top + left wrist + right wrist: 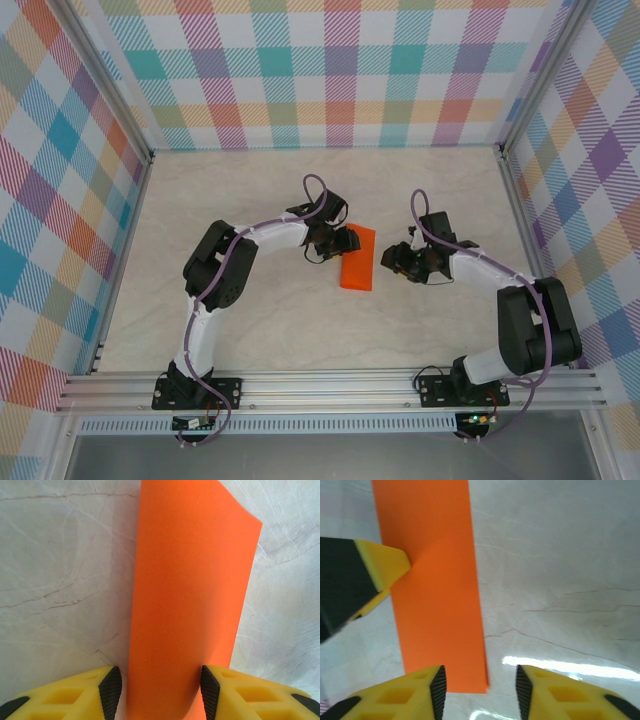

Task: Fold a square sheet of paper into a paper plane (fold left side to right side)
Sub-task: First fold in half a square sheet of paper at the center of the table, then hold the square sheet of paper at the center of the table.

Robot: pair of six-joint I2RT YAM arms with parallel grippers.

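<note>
On the counter [250, 330], half-open left tool [161, 692] pins the square sheet of paper [358, 262], likely steadying it for parted right tool [480, 690].

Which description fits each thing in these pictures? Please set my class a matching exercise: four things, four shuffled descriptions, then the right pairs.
Things:
1. orange paper
2. table top
3. walls
4. front rail

Descriptions:
A. pastel checks
B. bare grey metal
C. pale, with marble-like veins
D. a narrow strip lying between the two arms

Pairs: 1-D, 2-C, 3-A, 4-B
</note>
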